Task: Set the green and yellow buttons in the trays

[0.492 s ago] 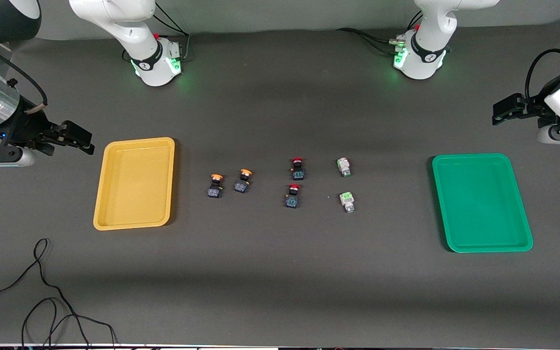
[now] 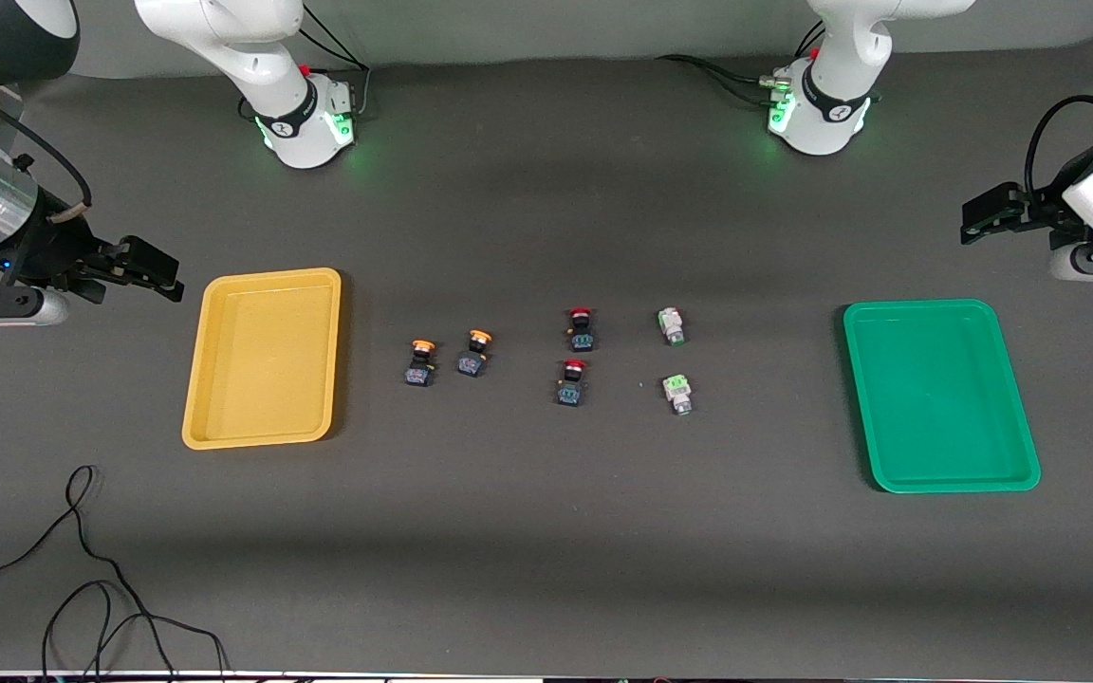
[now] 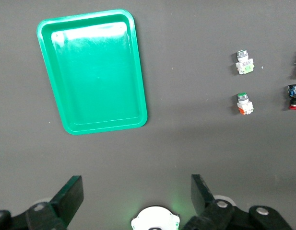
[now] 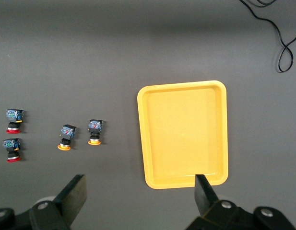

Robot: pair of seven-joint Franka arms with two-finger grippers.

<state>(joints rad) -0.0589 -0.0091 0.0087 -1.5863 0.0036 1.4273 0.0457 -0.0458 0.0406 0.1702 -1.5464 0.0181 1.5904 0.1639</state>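
Jaws of both grippers stood released and held nothing. Left gripper [image 2: 973,220] hung over bare tabletop [image 2: 546,569] at its own end, near the green tray [image 2: 1027,471]; right gripper [image 2: 153,270] hung beside the yellow tray [image 2: 194,432]. Between the trays lay two yellow buttons [image 2: 421,362], two red buttons [image 2: 581,327] and two green buttons [image 2: 671,324], all apart.

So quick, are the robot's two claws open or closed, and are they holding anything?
Left gripper: open, holding nothing, up by the green tray.
Right gripper: open, holding nothing, up by the yellow tray.
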